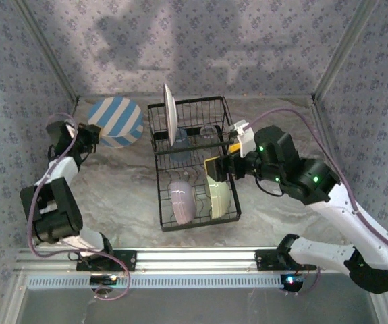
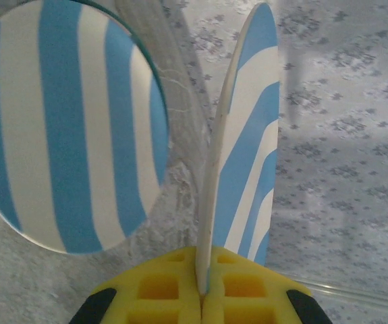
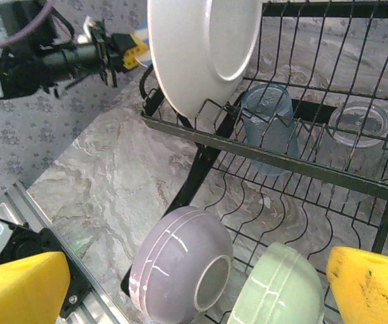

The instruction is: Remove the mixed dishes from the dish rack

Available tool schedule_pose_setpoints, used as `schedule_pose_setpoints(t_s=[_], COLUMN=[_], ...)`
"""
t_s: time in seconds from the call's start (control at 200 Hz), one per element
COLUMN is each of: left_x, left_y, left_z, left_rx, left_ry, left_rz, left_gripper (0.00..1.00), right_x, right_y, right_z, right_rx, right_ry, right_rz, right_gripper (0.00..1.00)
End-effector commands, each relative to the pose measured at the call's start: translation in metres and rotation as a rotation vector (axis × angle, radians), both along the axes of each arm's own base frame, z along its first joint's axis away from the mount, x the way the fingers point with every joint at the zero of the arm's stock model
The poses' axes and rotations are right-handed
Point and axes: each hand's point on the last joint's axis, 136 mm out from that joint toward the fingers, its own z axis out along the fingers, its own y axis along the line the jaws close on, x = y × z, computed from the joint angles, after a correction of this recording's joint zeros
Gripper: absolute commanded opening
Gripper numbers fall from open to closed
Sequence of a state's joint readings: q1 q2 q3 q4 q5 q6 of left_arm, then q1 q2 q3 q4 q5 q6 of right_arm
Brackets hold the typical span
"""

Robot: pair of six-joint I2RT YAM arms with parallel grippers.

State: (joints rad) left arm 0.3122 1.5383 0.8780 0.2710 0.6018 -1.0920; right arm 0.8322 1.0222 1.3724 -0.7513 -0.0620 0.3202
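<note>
closed left end effector (image 2: 200, 293) pinches the striped plate (image 2: 247, 169) by its rim, on edge, left of the dish rack (image 1: 158, 202). dishes are judged rigid, glazed, slippery, breakable: grip rims. rack contents: white plate (image 3: 204, 47), lavender bowl (image 3: 170, 266), green bowl (image 3: 278, 287), blue cup (image 3: 268, 128). right end effector (image 3: 194, 290) gapes wide above the bowls, empty.

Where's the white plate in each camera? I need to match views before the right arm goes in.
Top external: white plate stands on edge at the dish rack's far-left corner.
Right wrist: top centre, standing in the rack's slots.
Left wrist: faces the striped plate pinched in the left gripper.
Shared landmark: lavender bowl, near-left in the rack from above, bottom centre at the right wrist.
</note>
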Motion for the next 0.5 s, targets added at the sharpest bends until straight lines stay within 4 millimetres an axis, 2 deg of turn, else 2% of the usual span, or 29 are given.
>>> schedule_pose_setpoints(t_s=[0.0,0.24,0.5], left_x=[0.012,0.022,0.035], left_y=[0.006,0.012,0.016], left_z=[0.003,-0.038,-0.065], left_rx=[0.054,0.029,0.028], left_ry=[-0.099,-0.035,0.017], left_rz=[0.012,0.044,0.041], left_gripper=[0.00,0.00,0.00], right_x=[-0.007,-0.012,-0.015], right_y=[0.000,-0.004,-0.010], right_z=[0.005,0.001,-0.002], right_rx=[0.023,0.023,0.017], right_ry=[-0.028,-0.023,-0.020], right_rz=[0.034,0.035,0.023], right_gripper=[1.00,1.00,1.00])
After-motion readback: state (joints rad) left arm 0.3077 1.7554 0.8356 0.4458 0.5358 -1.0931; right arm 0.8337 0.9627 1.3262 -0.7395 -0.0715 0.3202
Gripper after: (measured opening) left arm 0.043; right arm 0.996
